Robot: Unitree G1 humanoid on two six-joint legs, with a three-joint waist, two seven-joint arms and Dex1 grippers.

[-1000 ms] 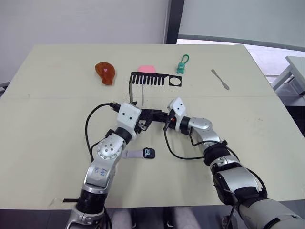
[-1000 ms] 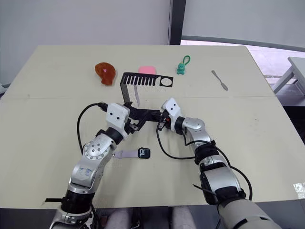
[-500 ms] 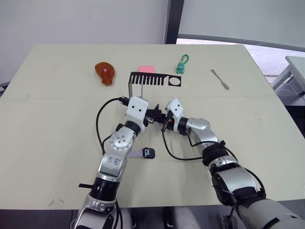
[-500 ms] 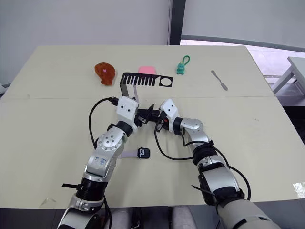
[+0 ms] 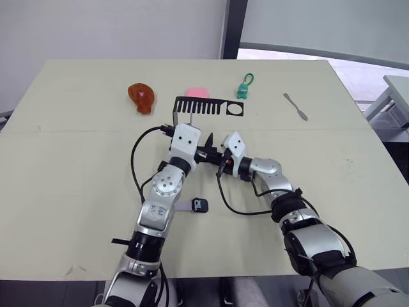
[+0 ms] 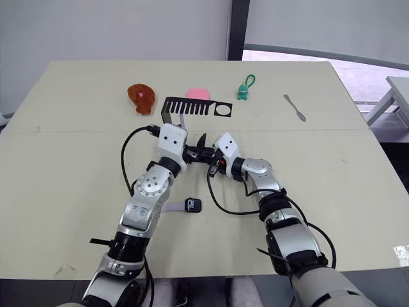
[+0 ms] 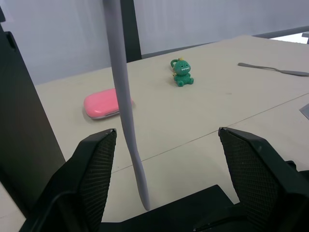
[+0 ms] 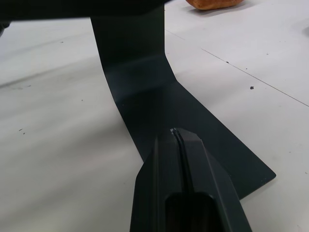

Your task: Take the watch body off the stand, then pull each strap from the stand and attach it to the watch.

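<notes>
The black stand [image 5: 208, 105] is upright mid-table, its upright [image 7: 19, 121] close beside my left gripper. One lavender strap [image 7: 123, 96] hangs from its comb top, between the open fingers of my left gripper [image 7: 166, 133] and nearer one finger, untouched. My right gripper [image 8: 176, 133] is shut, its tips resting on the stand's flat base [image 8: 159, 96]. In the head views the two grippers [image 5: 203, 153] [image 5: 220, 158] meet under the comb. The watch body [image 5: 200, 204] lies on the table nearer me, with the other strap [image 5: 184, 205] at its left side.
Behind the stand lie a brown-red toy [image 5: 140, 97], a pink pad [image 5: 197, 93] and a green keychain figure [image 5: 243, 87]. A grey metal tool [image 5: 295, 106] sits at the back right. Black cables loop from both wrists over the table.
My left arm has swung right and forward, bringing its open gripper around the hanging strap. The right gripper has stayed on the stand's base; the watch has not moved.
</notes>
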